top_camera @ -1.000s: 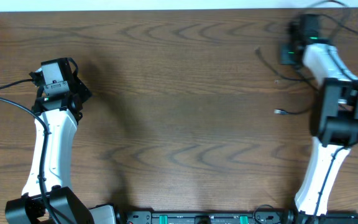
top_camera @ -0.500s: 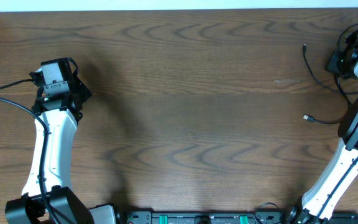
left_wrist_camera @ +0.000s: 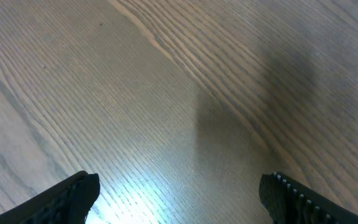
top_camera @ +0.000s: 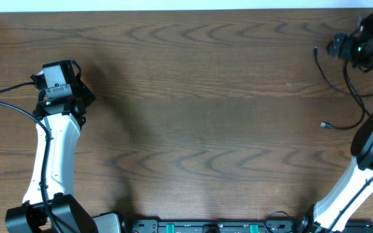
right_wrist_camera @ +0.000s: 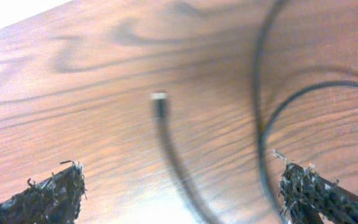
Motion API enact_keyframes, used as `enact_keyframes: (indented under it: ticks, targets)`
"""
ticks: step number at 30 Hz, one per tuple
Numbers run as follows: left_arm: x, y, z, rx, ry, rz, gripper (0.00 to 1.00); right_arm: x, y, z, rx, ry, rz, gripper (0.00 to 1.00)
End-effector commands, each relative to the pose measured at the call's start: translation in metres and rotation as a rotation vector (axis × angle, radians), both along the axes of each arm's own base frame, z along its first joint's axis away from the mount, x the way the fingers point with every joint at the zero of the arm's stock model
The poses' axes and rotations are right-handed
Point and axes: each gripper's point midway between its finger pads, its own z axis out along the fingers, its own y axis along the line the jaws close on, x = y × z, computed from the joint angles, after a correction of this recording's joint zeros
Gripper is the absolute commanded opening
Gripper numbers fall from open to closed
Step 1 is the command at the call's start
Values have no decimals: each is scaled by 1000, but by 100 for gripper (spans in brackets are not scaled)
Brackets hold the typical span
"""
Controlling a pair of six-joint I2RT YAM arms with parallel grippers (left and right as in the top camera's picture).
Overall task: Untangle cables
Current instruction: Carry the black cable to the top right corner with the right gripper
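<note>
**Right end effector** (right_wrist_camera: pixel 182 194): released. Its fingers stand wide apart at the lower left and lower right of the wrist view and nothing is clamped between them. In the overhead view it sits in the upper right corner.

**Left end effector** (left_wrist_camera: pixel 182 194): also released and empty, over bare tabletop (top_camera: pixel 193 97) at the left of the overhead view.

**Black cable** (right_wrist_camera: pixel 165 134): lies loose on the tabletop, running up between the right fingers to its plug end (right_wrist_camera: pixel 159 98) at mid-frame. A second loop curves through the right of that view. From overhead, its strands trail down the right side of the frame, with no knot visible.

**White cable:** not seen in any view.

**Step in hand (judgement):** lifting away from the black cable, just dragged to the right and let go.

**Next move (judgement):** lower and close on the strand if further spreading is wanted.
</note>
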Motion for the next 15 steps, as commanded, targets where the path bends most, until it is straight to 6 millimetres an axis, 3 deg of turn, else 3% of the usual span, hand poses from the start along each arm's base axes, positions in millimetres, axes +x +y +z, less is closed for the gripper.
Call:
enact_keyframes:
  ticks: [1,4,7,10,15]
  targets:
    - [2,7,7,21,-14,24,87,-14,49,54,-12,-39,132,99]
    - [2,7,7,21,-14,24,87,-39,79,56,-19,58,170,99]
    - [2,7,7,21,-14,24,87,-66,104,30,-59,225,201,99]
    - [2,7,7,21,-14,24,87,-84,115,12,-110,344,153,99]
    - [2,7,7,21,-14,24,87,-97,125,2,-194,417,40,99]
